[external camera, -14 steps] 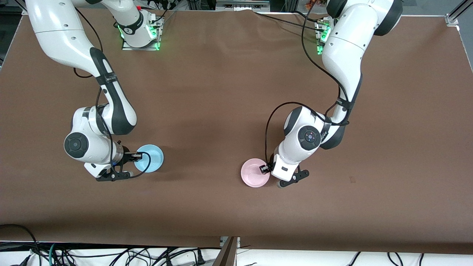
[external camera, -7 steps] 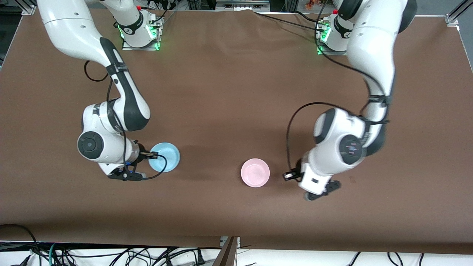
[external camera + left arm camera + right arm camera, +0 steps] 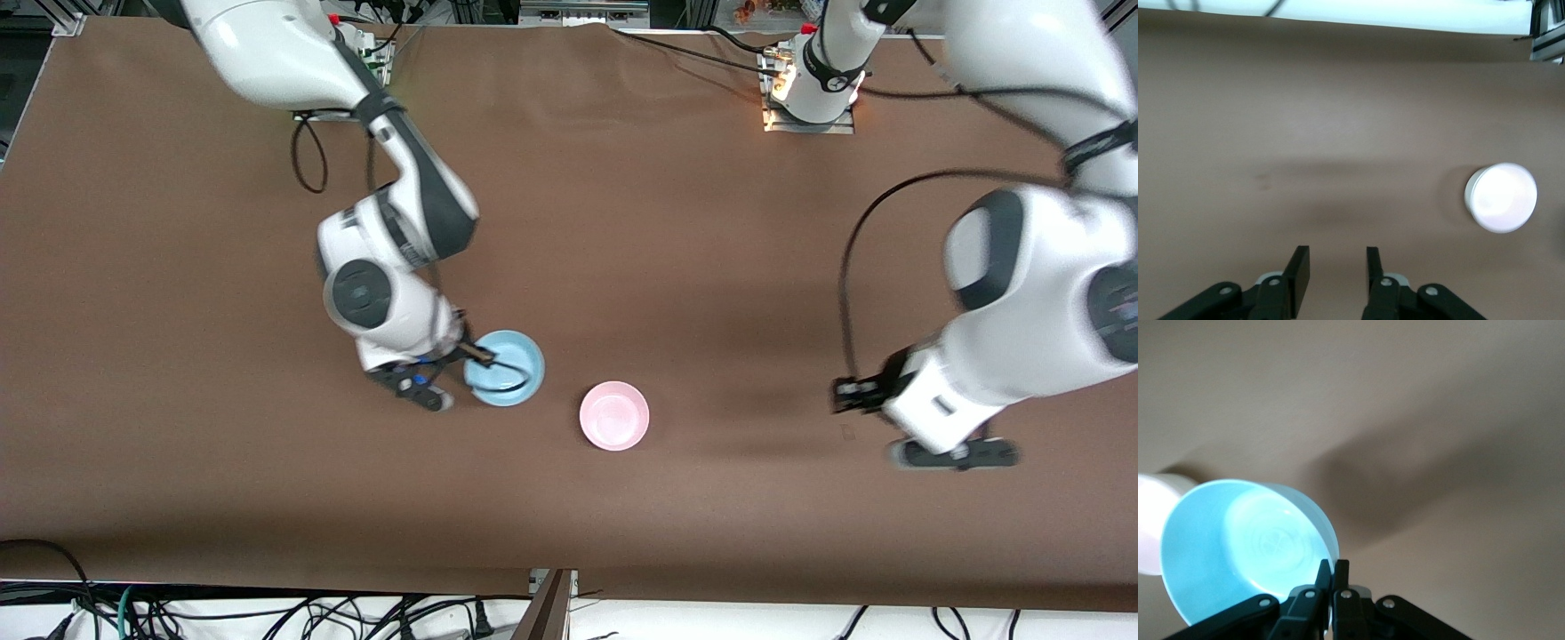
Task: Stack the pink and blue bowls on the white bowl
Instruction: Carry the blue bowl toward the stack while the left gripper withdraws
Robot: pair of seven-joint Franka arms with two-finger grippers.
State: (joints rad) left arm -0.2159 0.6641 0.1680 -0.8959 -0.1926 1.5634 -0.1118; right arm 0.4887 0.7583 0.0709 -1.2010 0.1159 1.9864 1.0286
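The light blue bowl (image 3: 507,366) hangs from my right gripper (image 3: 480,356), which is shut on its rim. It is just off the pink bowl (image 3: 613,416), toward the right arm's end of the table. In the right wrist view the fingers (image 3: 1332,563) pinch the blue bowl's (image 3: 1238,547) wall, and the pink bowl's (image 3: 1148,520) edge shows past it. The pink bowl stands upright on the table. My left gripper (image 3: 849,396) is open and empty, off toward the left arm's end; its view (image 3: 1337,253) shows the pink bowl (image 3: 1501,197) well away. No separate white bowl shows.
The brown table cover (image 3: 569,178) is bare around the two bowls. The arms' bases (image 3: 805,84) stand at the edge farthest from the front camera. Cables hang below the table's near edge (image 3: 569,587).
My right gripper carried the blue bowl toward the pink bowl. My left gripper let go of the pink bowl's rim and drew away toward the left arm's end. The pink bowl has not moved.
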